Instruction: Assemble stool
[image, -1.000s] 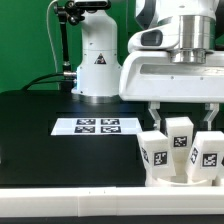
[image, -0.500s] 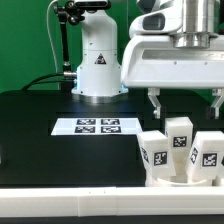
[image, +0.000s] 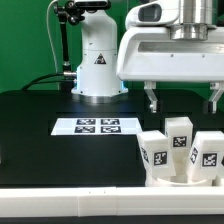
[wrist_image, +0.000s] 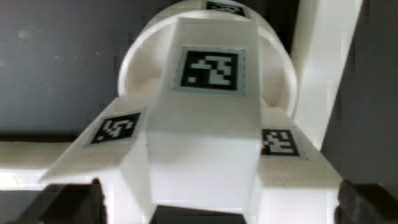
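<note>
Black table (image: 40, 130), white tagged three-legged stool (image: 182, 150), open-fingered gripper (image: 182, 98) above.

Green backdrop behind my black work table.

I see a plain green wall (image: 25, 40) filling the back of the exterior view, evenly lit with no hard shadows. In front of it lies the flat matte black table top (image: 40, 125), with the thin white marker board (image: 97, 127) flat near its middle. A long white edge rail (image: 70, 200) runs along the near edge of the table.
</note>
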